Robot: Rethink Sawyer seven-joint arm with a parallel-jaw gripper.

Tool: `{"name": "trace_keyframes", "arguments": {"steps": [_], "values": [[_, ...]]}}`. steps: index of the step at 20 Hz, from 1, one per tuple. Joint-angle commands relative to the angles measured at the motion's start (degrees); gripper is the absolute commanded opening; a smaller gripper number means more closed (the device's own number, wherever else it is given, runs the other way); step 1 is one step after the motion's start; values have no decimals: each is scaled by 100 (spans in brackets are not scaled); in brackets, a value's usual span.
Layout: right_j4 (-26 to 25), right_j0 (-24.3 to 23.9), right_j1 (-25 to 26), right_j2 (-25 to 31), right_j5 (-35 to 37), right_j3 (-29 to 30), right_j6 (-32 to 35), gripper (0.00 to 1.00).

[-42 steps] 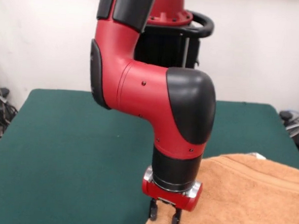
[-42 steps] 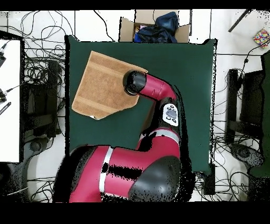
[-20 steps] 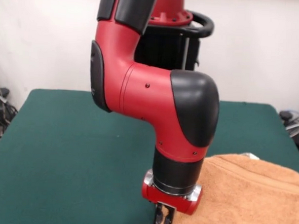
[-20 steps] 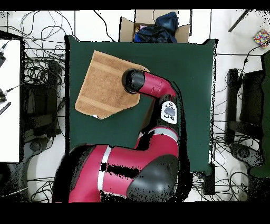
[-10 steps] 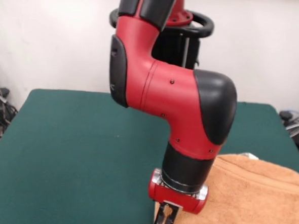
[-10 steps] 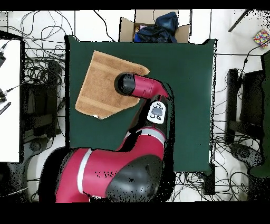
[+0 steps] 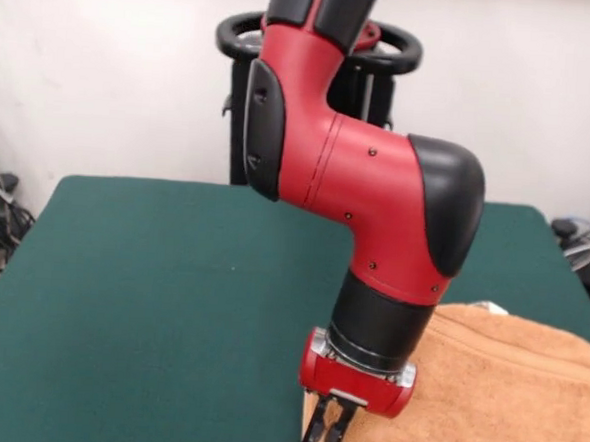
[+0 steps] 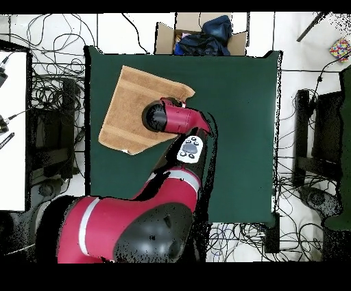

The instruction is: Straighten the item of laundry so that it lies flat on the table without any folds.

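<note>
The orange-tan towel [image 7: 505, 394] lies at the near right of the green table [image 7: 150, 292] in the front view, and its small white tag [image 7: 490, 308] shows at its far edge. In the overhead view the towel [image 8: 130, 103] lies at the table's [image 8: 233, 123] upper left, with a wrinkled corner at its right. My gripper [image 7: 327, 433] points down at the towel's left edge. Its fingers stand close together, and the cloth rises beside them as if pinched. In the overhead view the arm's wrist [image 8: 156, 117] hides the gripper and part of the towel.
A cardboard box [image 8: 199, 34] holding dark clothes stands past the table's top edge in the overhead view. Cables lie on the floor around the table. A white surface [image 8: 12, 130] stands at the left. The black pedestal [image 7: 373, 96] rises behind the table.
The arm has swung round: its wrist moved left over the towel in the overhead view and the elbow moved right in the front view. The gripper stayed low at the towel's edge.
</note>
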Motion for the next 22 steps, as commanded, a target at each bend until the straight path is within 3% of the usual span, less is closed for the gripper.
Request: {"name": "trace_keyframes", "arguments": {"steps": [1,22], "values": [[-374,-209,1102,-82,448,1054,828,0],[-1355,-1100,765,490,291,1590,-52,0]]}}
